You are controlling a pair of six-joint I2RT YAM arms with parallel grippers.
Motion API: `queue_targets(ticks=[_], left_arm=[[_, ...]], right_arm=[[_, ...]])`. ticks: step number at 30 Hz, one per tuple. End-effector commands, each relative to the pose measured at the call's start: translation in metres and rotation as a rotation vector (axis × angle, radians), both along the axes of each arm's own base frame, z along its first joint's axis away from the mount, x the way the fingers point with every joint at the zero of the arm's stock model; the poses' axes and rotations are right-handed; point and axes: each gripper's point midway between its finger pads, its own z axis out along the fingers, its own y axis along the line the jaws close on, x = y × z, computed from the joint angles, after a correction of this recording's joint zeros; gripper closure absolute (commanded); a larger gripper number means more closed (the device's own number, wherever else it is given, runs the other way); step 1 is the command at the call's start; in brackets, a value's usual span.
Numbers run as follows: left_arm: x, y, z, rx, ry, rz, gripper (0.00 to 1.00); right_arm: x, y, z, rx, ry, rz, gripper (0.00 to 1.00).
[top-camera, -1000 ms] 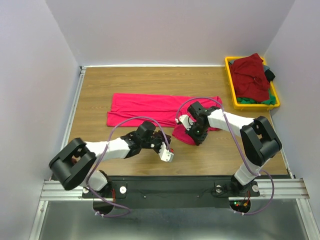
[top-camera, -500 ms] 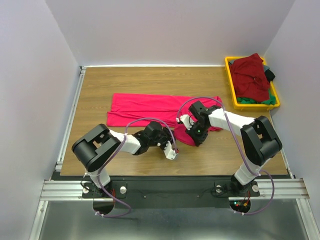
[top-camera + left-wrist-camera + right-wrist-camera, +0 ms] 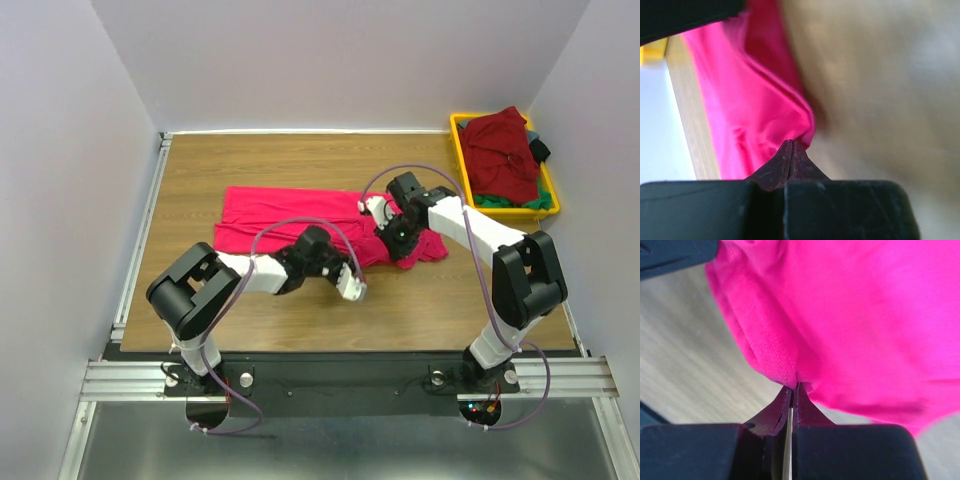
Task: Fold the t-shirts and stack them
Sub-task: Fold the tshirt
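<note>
Two claws are at work, and both are clamped on the same garment. The left claw (image 3: 352, 283) has its jaws pressed together on a fold at the near edge of the crimson t-shirt (image 3: 290, 215). In its wrist view the tips of the left claw (image 3: 791, 145) meet with no gap, and a pinch of crimson t-shirt (image 3: 755, 100) bunches straight ahead of them. The right claw (image 3: 398, 245) is likewise closed on the cloth. Its wrist view shows the right claw (image 3: 792, 390) with the jaws nearly touching (only a hairline slit between them) and a hemmed edge of the crimson t-shirt (image 3: 865, 315) caught at the tips, the rest spreading ahead and to one side.

One shirt lies on the table (image 3: 250, 160). It stretches as a long band away from the left claw towards the left and the far side, and its right end sits under and just beyond the right claw. The two claws are near each other, the right one a little farther back.

One yellow bin (image 3: 460, 165) stands well beyond and to the right of the right claw. It holds one maroon t-shirt (image 3: 505, 150) on top, with green cloth (image 3: 492, 201) and dark cloth (image 3: 540, 150) peeking out beneath. How many shirts lie under there I cannot tell.
</note>
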Motion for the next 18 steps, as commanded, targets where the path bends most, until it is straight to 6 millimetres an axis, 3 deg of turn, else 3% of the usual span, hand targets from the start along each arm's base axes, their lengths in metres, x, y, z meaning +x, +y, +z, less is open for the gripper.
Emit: queue_targets(ticks=[1,3,6,7,9,12,18], left_arm=[[0.043,-0.017,0.083,-0.204,0.103,0.100,1.00],[0.056,-0.014,0.087,-0.229,0.187,0.142,1.00],[0.084,-0.019,0.116,-0.296,0.199,0.168,1.00],[0.090,-0.019,0.113,-0.296,0.210,0.178,1.00],[0.108,-0.016,0.125,-0.317,0.187,0.200,1.00],[0.128,-0.014,0.116,-0.306,0.181,0.238,1.00],[0.164,-0.011,0.100,-0.298,0.180,0.297,1.00]], right_arm=[[0.044,-0.005,0.033,-0.002,-0.138,-0.025,0.99],[0.067,-0.009,0.041,-0.014,-0.179,-0.042,0.99],[0.095,-0.018,0.043,-0.040,-0.212,-0.066,0.99],[0.111,-0.018,0.055,-0.028,-0.253,-0.080,1.00],[0.131,-0.026,0.049,-0.044,-0.256,-0.106,0.99],[0.159,-0.028,0.060,-0.050,-0.310,-0.119,1.00],[0.183,-0.029,0.039,-0.086,-0.300,-0.101,0.99]])
